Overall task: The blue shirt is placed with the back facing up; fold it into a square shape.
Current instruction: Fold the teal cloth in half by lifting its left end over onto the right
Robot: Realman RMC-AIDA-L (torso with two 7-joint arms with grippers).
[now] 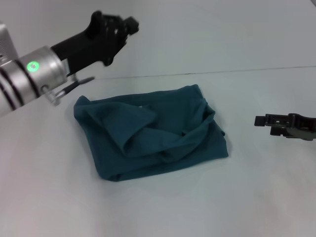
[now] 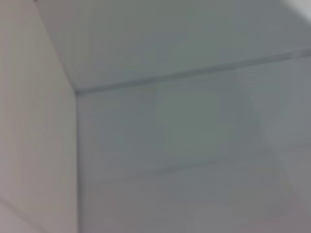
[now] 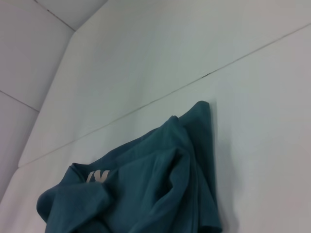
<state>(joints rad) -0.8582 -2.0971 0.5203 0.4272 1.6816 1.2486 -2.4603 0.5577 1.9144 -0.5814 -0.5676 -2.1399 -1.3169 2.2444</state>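
The large dark teal-blue cotton shirt [image 1: 153, 136] lies folded into a rough, rumpled rectangle on the white worktop [image 1: 256, 197]. Loose folds and creases bunch across its upper layer, and a sliver of white lettering [image 3: 97, 176] peeks from one fold.

Desk and wall before me.
My pale desk [image 1: 163, 207] runs back to a thin dark seam, where a plain pale wall [image 1: 212, 34] rises behind it.

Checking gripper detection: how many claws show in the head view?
2. The left claw is raised beyond the far left corner of the blue shirt. The right claw sits low to the shirt's right, clear of it, partly cut off by the frame.
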